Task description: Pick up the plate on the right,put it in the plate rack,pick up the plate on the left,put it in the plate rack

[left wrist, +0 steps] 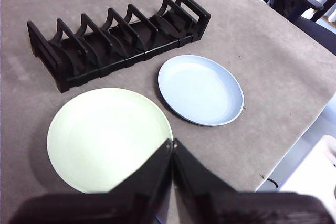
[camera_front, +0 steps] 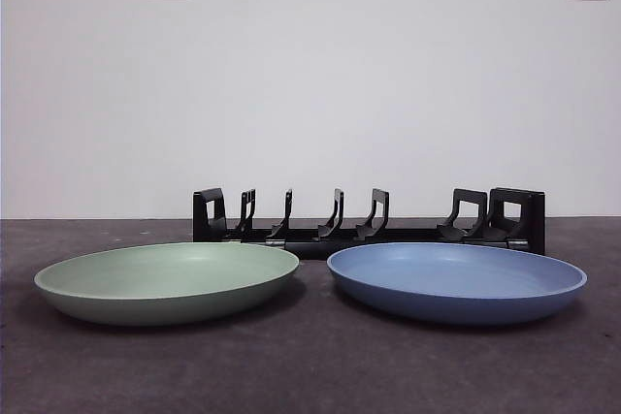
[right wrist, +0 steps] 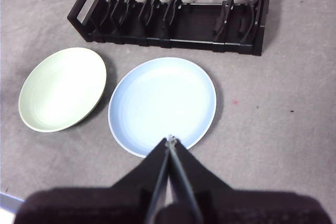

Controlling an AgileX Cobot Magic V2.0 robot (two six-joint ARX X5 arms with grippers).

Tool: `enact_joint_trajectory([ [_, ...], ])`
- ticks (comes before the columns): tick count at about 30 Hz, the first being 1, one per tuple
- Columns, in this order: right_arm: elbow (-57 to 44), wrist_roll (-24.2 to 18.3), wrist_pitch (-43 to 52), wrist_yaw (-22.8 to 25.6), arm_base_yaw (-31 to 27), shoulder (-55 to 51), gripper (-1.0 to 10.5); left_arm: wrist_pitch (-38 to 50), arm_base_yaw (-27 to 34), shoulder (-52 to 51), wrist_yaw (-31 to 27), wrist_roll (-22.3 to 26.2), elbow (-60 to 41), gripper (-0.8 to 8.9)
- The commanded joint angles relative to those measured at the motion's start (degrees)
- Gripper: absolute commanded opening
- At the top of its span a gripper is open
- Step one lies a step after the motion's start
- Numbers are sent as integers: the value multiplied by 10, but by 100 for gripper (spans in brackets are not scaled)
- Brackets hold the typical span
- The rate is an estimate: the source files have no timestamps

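Now the blue plate [camera_front: 456,281] on the right lies flat beside the green plate [camera_front: 167,280], both before the empty plate rack [camera_front: 369,223]. Right gripper [right wrist: 170,139] and left gripper [left wrist: 172,142] hover above, jaws pressed together, probably waiting.

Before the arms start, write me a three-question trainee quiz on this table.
1. True or false: the plate rack already holds a plate.
2. Which plate lies nearer the right gripper: A green plate, B blue plate?
3. Fill in: the left gripper hangs over the ___ plate with its jaws shut.

Key: 1 false; 2 B; 3 green.
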Motion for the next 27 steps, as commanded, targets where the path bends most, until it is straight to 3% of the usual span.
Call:
enact_joint_trajectory([
  [1, 2, -6, -1, -9, 1, 0, 248, 1, -2, 2, 7, 8, 0, 355],
  [2, 2, -4, -1, -15, 1, 0, 408, 2, -4, 3, 7, 7, 0, 612],
  [3, 2, -3, -1, -19, 1, 0, 528, 2, -7, 4, 7, 7, 0, 737],
  [7, 2, -3, -4, -47, 1, 12, 568, 11, -39, 11, 7, 18, 0, 741],
  [17, 2, 3, 1, -47, 1, 87, 566, 55, -128, 66, 6, 50, 1, 740],
  [24, 2, 23, 57, -14, 2, 267, 563, 64, -190, 113, 2, 85, 42, 740],
  [27, 2, 24, 82, 22, 17, 362, 563, 64, -214, 131, 2, 99, 61, 740],
])
